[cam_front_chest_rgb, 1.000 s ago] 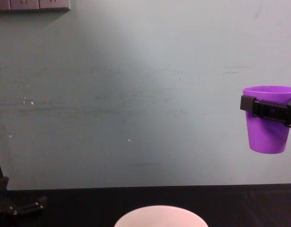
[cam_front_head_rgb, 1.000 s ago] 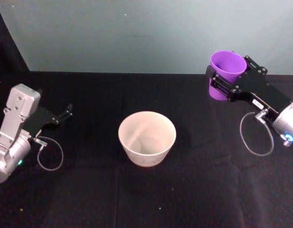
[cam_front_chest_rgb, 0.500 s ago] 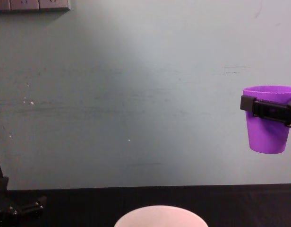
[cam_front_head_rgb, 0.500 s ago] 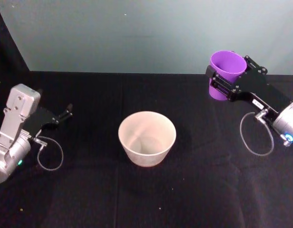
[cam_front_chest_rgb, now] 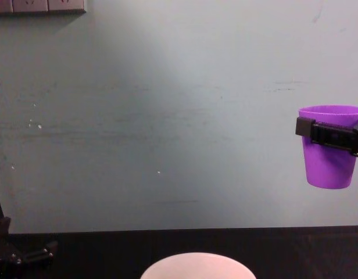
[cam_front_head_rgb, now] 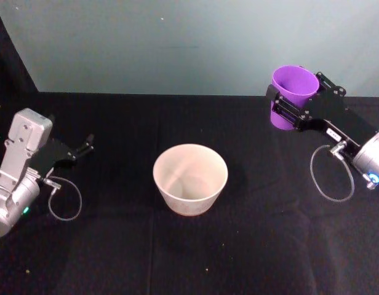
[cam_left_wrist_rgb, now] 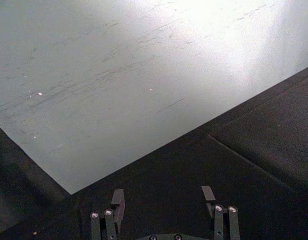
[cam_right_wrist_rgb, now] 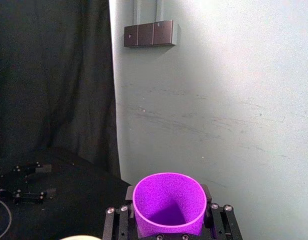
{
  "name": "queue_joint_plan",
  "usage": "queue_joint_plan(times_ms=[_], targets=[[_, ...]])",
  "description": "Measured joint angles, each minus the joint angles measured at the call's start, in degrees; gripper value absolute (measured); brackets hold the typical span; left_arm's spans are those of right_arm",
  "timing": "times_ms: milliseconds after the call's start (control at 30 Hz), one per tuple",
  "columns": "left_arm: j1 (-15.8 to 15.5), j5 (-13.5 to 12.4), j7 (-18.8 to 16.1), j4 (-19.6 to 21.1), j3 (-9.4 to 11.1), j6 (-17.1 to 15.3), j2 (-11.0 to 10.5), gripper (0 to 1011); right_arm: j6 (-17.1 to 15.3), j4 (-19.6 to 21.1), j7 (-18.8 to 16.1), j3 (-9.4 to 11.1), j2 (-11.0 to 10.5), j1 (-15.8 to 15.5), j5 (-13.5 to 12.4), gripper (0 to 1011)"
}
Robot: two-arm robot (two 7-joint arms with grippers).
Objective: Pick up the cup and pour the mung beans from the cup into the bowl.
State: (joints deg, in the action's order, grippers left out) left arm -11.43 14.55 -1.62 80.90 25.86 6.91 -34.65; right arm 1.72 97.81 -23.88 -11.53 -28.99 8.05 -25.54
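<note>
- Cup (cam_front_head_rgb: 293, 83): upright, lifted off the table (cam_front_head_rgb: 115, 246); you see it well right of and behind the bowl (cam_front_head_rgb: 189, 198).
- Right gripper (cam_front_head_rgb: 296, 93): fingers clamped around the cup's upper wall.
- Left gripper (cam_front_head_rgb: 86, 145): low at the table's left, fingers spread, holding nothing.
- Bowl: table centre, before you.

Far right: right gripper (cam_front_head_rgb: 296, 99) grips small bright purple plastic cup (cam_front_head_rgb: 293, 82), upright.
Centre: round whitish bowl (cam_front_head_rgb: 189, 198) on black tablecloth (cam_front_head_rgb: 177, 261), well apart from cup; left gripper (cam_front_head_rgb: 86, 145) idle nr left edge.
</note>
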Motion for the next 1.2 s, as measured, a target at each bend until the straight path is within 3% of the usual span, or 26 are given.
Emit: queue_joint_plan(times_ms=[1200], targets=[[0.00, 0.00, 0.00, 0.00, 0.00, 0.00, 0.00, 1000, 0.00, 0.00, 0.00, 0.00, 0.00, 0.00, 0.00, 743]])
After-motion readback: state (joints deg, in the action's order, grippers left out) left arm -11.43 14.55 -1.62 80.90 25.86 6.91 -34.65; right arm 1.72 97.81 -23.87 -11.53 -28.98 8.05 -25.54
